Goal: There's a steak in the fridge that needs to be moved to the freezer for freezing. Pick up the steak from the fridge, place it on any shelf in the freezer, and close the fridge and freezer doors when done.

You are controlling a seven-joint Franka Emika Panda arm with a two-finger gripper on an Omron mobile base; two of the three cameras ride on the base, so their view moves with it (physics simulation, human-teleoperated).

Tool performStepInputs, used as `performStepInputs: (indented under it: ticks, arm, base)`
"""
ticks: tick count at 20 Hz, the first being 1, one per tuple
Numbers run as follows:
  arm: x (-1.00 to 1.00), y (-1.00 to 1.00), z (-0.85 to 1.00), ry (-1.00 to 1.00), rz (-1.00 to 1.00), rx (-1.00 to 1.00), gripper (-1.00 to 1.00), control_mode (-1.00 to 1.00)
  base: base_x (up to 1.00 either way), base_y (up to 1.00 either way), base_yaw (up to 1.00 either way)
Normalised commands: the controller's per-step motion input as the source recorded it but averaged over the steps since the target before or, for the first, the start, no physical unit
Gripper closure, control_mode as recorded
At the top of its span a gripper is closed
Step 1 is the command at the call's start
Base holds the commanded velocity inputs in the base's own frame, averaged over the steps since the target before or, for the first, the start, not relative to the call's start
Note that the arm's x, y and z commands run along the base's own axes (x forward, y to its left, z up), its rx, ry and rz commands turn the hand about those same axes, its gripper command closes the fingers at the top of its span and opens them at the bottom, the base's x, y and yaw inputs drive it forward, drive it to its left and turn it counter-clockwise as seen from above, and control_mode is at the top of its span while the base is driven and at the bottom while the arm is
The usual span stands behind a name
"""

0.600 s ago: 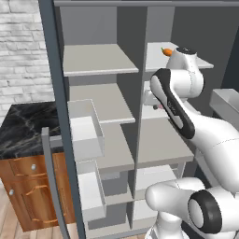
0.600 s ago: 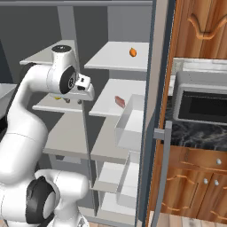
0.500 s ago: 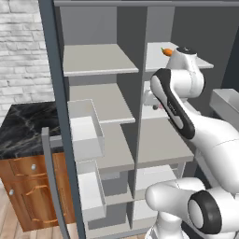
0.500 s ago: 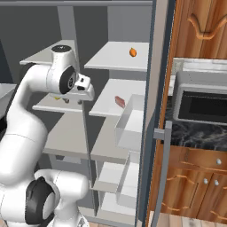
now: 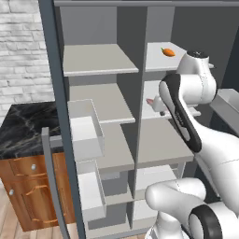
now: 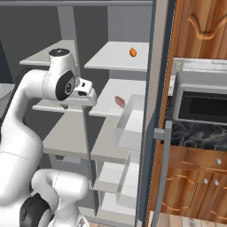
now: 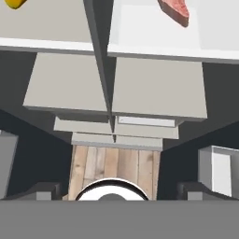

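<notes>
**Approaching the steak with both doors open**

Reaching toward the fridge, the gripper hangs in front of the divider between the two halves. Its two tips sit far apart at the bottom of the hand view, so the jaws are wide and hold nothing.

The steak lies flat on the fridge's second board, at about 3 o'clock from the gripper in the right base view and at 1 o'clock in the hand view. A carrot rests on the board above it.

**Risks (judged)**
- The arm's wrist is close to the central divider; a sideways swing toward the steak could strike it.
- The steak is thin and flat; a grasp from above may slip off unless the fingers straddle its edges.
- The board above leaves limited room, so a steep approach could hit it.

**Surroundings**
- The freezer stands open, its top shelf bare.
- Door bins project from the open freezer door.
- A wooden cabinet under a dark marble counter sits beside a white brick wall.
- A microwave is at 3 o'clock.
</notes>
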Motion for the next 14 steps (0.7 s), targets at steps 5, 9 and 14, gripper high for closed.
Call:
performStepInputs:
  ticks: [5,9,14]
  arm:
    - [0.2,-0.47,0.0,-0.04,0.0,-0.03,-1.0,-1.0]
    - [0.44,-0.32,-0.05,0.0,0.05,0.0,-1.0,-1.0]
    - [0.39,-0.21,-0.2,-0.11,0.09,0.0,-1.0,-1.0]
  base:
    - [0.0,0.0,0.0]
    - [0.0,0.0,0.0]
    - [0.0,0.0,0.0]
